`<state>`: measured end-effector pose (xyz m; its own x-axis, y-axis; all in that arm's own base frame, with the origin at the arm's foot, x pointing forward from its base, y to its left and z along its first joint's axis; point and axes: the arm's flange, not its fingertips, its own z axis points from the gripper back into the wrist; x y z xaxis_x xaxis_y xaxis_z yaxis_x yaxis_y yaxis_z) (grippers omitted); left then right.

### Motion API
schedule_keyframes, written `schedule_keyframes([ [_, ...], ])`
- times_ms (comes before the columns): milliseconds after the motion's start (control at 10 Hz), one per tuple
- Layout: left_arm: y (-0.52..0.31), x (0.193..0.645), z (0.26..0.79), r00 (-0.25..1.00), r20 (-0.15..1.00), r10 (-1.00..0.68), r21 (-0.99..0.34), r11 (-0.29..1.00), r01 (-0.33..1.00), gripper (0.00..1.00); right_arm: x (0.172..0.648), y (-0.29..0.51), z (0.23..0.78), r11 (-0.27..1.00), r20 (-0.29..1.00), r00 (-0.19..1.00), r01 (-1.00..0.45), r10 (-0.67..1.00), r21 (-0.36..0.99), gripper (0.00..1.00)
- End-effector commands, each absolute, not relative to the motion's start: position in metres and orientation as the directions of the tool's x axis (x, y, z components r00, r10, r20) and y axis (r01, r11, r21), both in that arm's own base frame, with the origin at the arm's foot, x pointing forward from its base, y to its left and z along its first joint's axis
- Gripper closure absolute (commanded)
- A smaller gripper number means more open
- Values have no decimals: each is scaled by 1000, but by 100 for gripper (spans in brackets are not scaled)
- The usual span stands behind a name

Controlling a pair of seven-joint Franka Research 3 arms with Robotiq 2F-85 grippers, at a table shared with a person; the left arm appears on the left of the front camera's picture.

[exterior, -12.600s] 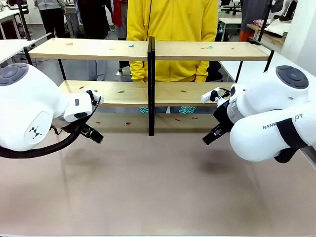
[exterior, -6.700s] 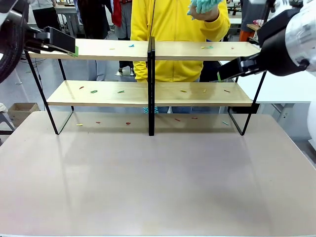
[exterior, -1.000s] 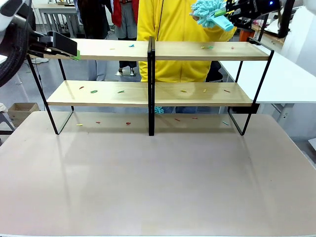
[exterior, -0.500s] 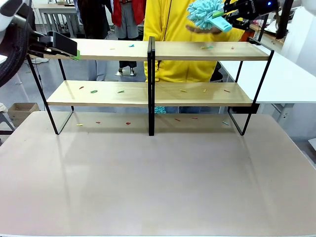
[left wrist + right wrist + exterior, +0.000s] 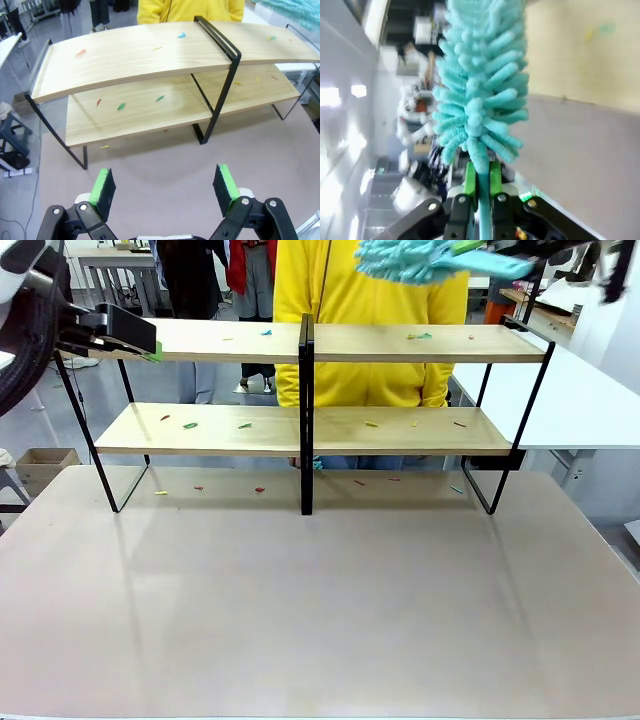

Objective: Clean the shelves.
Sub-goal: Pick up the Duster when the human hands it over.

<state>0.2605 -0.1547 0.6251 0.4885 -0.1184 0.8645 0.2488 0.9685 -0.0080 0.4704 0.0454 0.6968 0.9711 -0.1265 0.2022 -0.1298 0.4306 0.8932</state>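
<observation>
The shelves stand across the far half of the table, an upper board (image 5: 420,342) and a lower board (image 5: 420,430) in a black frame with a centre post (image 5: 306,410). Small coloured scraps (image 5: 418,336) lie on both boards. My right gripper (image 5: 468,248) is high above the upper board's right half, shut on a teal fluffy duster (image 5: 400,258). In the right wrist view its fingers (image 5: 470,181) clamp the duster (image 5: 480,85) at its stem. My left gripper (image 5: 150,345) hovers open at the upper board's left end. In the left wrist view it (image 5: 164,187) is empty above the shelves (image 5: 140,55).
A person in a yellow top (image 5: 370,300) stands right behind the shelves. More scraps (image 5: 259,489) lie on the table under the lower board. A white table (image 5: 590,400) adjoins at the right. The near tabletop (image 5: 320,610) is bare.
The duster has swung up and to the left in my right gripper, now lying nearly level. The person's hand that was under it has dropped away. The left arm has risen.
</observation>
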Motion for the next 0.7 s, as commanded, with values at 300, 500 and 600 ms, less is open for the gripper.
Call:
schedule_keyframes([
  [300,-154,260,625,488,865,-116,-6,970,241,0,254,-129,691,419,318,946,-264,-61,869,100],
  [500,-154,260,625,488,865,-116,-6,970,241,0,191,-197,675,334,394,901,-320,-183,887,100],
  [600,-154,260,625,488,865,-116,-6,970,241,0,170,-217,666,352,398,875,-294,-274,889,100],
])
